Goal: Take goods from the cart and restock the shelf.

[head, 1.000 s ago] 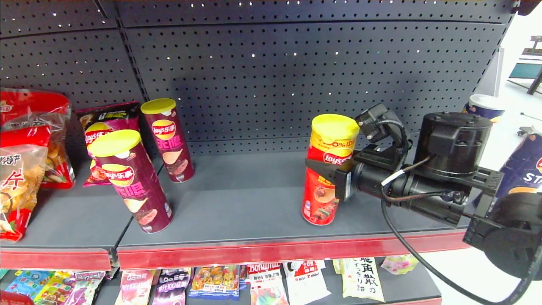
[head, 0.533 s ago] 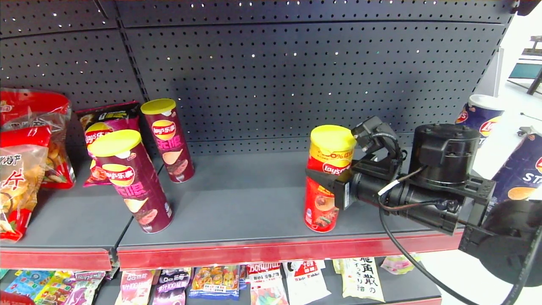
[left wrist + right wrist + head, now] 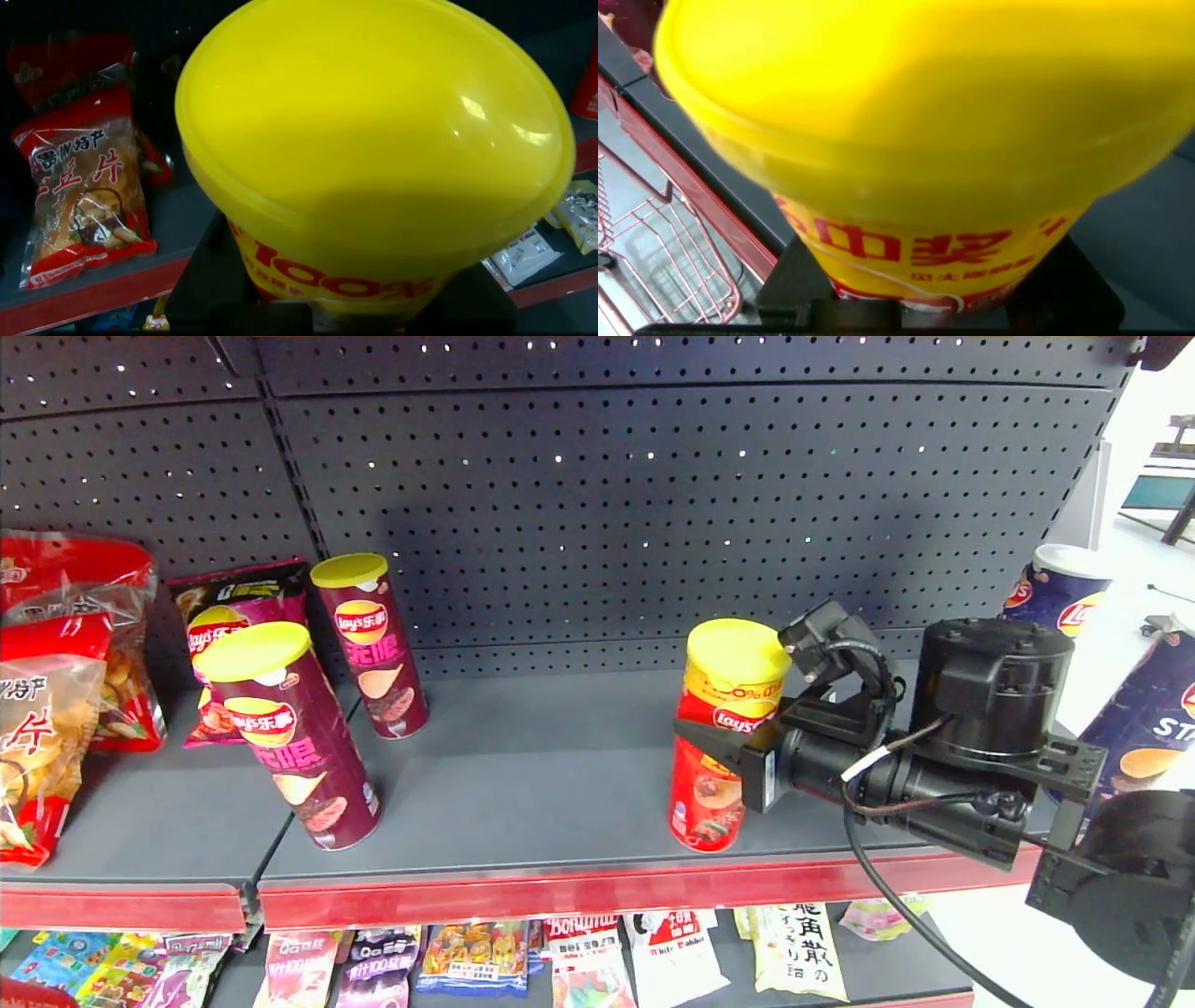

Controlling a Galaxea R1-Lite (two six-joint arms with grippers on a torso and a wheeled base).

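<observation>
Right gripper [image 3: 711,739] has dropped and pulled toward the shelf front over the last second, taking the red can [image 3: 707,803] with it. Can now stands upright. Its base looks seated on the shelf [image 3: 560,775], close behind the red front lip [image 3: 560,889] and well apart from the nearer purple can [image 3: 280,737] on the left.

Likely step: set-down and release. To do it well: confirm the base sits flat, ease the can back from the lip if there's room, open the jaws straight apart, then retreat without brushing the lid.

Right gripper is clamped across the can's mid-body, jaws spread only to can width. Left gripper [image 3: 346,303] looks clenched on a second yellow-lidded can [image 3: 374,140], held in the air before the shelving.
</observation>
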